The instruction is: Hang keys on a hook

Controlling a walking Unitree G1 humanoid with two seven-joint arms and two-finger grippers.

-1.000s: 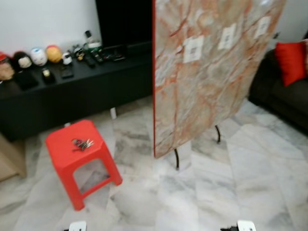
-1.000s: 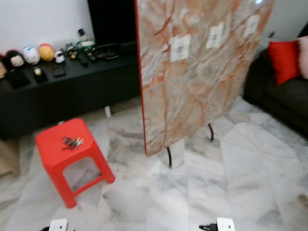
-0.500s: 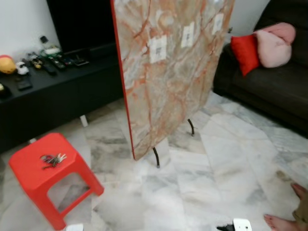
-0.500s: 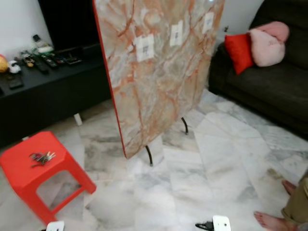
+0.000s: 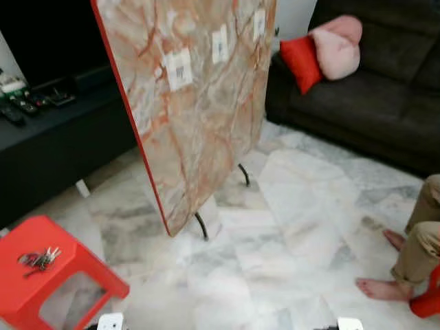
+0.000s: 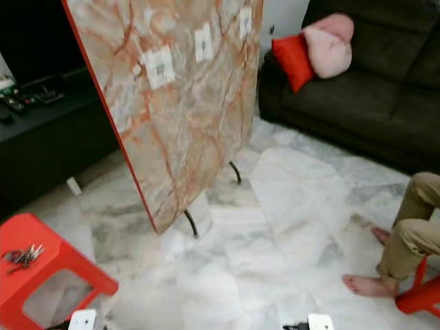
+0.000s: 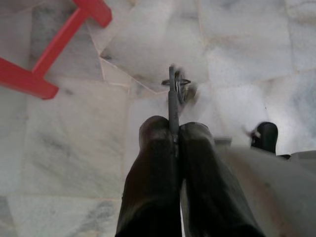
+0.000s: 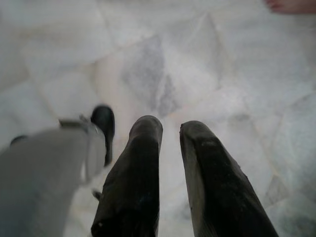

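Red stool, orange-veined marble board, grey-white marble floor, dark sofa.

A dark sofa at two o'clock bears a red cushion and pink pillow; a person's bare foot rests at four o'clock.

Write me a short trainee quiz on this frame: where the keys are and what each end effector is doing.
1. Pick one: the keys lie on A) the stool, B) a tray, C) a plate.
2. True or false: the right end effector is shut on a key.
3. Fill in: the left end effector is ___ on a thin metal item.

Key: 1 A. 2 False, it is open and holds nothing. 3 shut.
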